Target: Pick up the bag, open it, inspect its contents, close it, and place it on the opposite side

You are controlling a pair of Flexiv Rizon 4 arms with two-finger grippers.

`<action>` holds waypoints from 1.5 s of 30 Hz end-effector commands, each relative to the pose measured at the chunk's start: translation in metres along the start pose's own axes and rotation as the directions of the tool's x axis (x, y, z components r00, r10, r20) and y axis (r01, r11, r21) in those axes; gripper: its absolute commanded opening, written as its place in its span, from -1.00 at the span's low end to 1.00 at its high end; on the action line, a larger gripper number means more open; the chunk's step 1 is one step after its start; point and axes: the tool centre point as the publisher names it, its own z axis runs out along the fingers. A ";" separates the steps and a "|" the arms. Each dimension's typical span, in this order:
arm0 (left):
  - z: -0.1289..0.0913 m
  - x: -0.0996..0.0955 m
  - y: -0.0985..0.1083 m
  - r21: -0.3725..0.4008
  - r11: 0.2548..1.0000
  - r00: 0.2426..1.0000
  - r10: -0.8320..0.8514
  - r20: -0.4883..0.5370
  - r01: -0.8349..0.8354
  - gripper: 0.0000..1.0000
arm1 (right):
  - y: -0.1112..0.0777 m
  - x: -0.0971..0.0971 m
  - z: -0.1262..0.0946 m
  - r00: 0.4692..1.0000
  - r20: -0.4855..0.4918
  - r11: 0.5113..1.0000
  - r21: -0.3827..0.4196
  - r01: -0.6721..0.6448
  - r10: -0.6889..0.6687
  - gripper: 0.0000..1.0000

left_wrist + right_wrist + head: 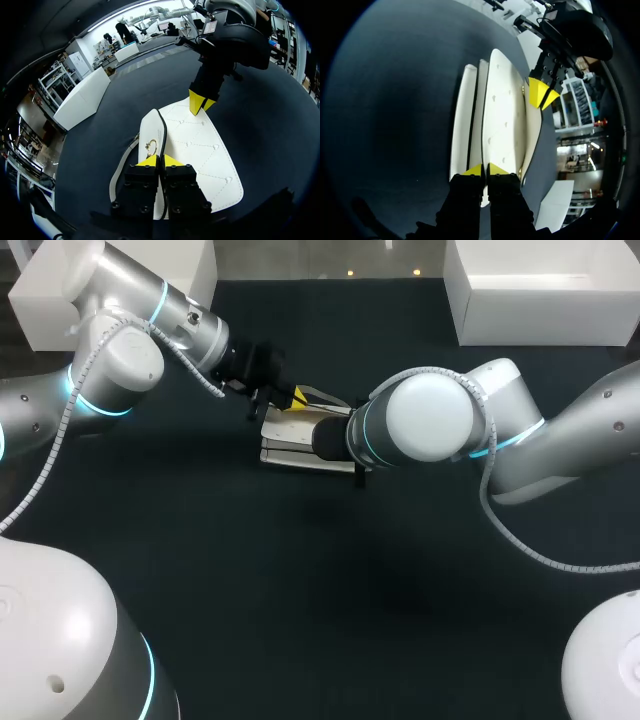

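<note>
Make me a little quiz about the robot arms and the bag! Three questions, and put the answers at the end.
1. Pick one: what colour is the bag? A) red B) white C) green
2. True or false: the left gripper and the right gripper are at opposite ends of the bag.
3. Fill the gap: the fingertips of both grippers are bright ____.

Key: 1 is B. 2 is true. 3 is yellow.
</note>
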 end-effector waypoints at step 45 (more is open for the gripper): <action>0.019 -0.019 0.024 -0.100 0.994 0.996 -0.044 0.074 0.051 0.62 | -0.004 0.006 0.000 1.000 0.000 1.000 0.000 0.001 -0.001 -1.00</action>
